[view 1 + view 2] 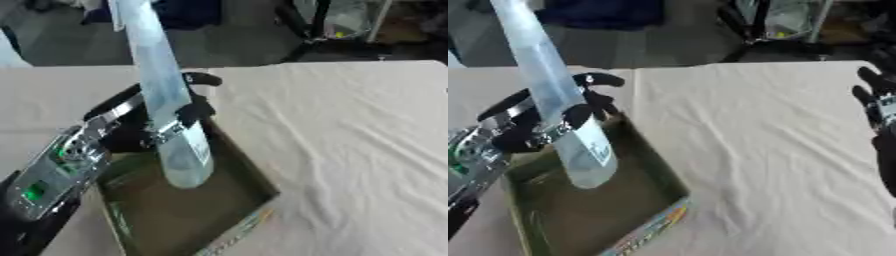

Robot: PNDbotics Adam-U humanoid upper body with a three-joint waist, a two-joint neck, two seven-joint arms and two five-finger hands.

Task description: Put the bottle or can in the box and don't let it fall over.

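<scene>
A tall clear plastic bottle (162, 90) with a pale label leans with its top away from me, its base held above the open cardboard box (254, 175). My left hand (188, 112) is shut on the bottle low down, thumb and fingers curled round it. The base does not touch the box floor. My right hand (877, 100) shows only in the right eye view at the right edge, open, fingers up, away from the box.
The box lies on a table covered in a wrinkled cream cloth (350, 130), with open cloth to the right. Beyond the far table edge are a dark floor, stand legs (306, 30) and dark bags.
</scene>
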